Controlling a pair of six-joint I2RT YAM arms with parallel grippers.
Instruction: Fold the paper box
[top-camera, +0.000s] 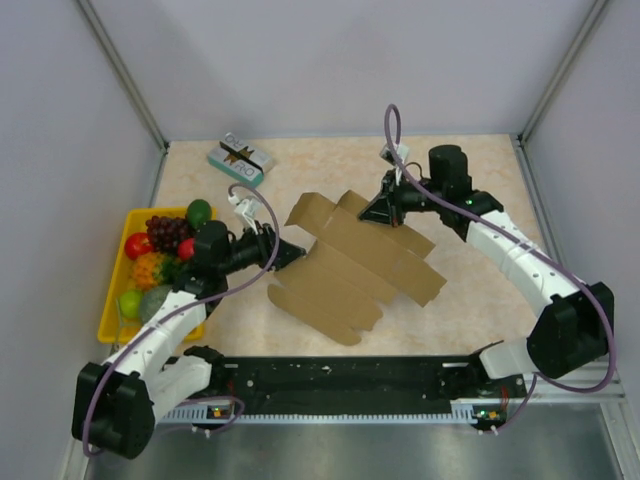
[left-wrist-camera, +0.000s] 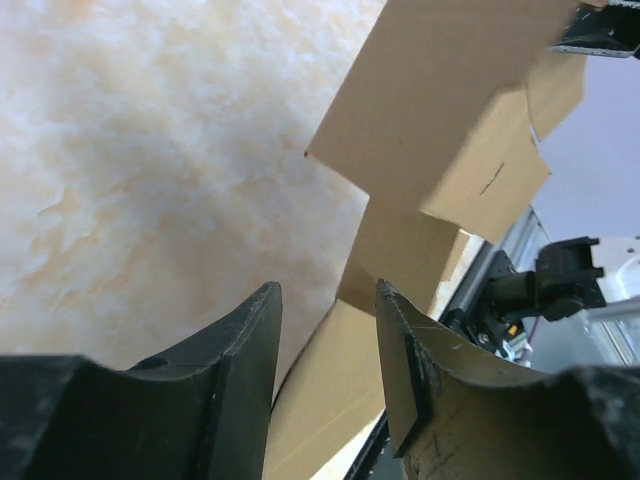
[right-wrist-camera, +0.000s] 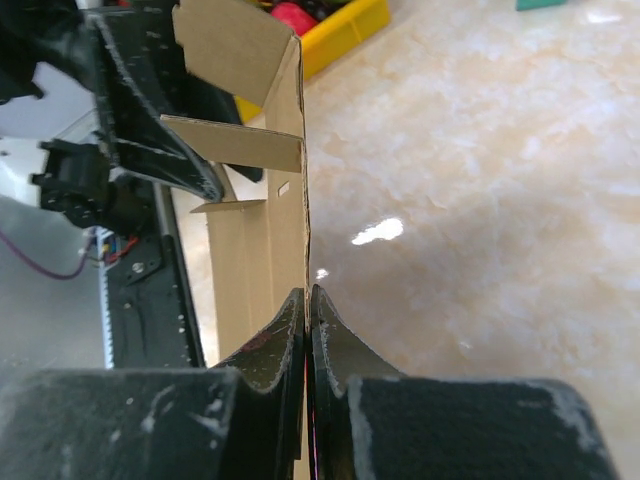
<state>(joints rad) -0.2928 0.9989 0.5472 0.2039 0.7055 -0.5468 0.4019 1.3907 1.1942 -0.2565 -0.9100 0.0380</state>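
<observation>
The paper box (top-camera: 350, 265) looks light and thin, stiff in its panels but weak at the creases, so I would hold it by an edge. It sits partly raised on the counter (top-camera: 470, 170), right of the yellow tray (top-camera: 108, 300). The right gripper (right-wrist-camera: 307, 295), raised high, pinches its edge farthest from the tray. The left gripper (left-wrist-camera: 328, 295) is spread at the tray-side flap.

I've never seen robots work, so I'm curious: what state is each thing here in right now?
paper box: partly folded, flaps raised.
right gripper: shut on the paper box's edge.
left gripper: open, beside the paper box.
yellow tray: filled with fruit.
teal box: closed, lying flat.
</observation>
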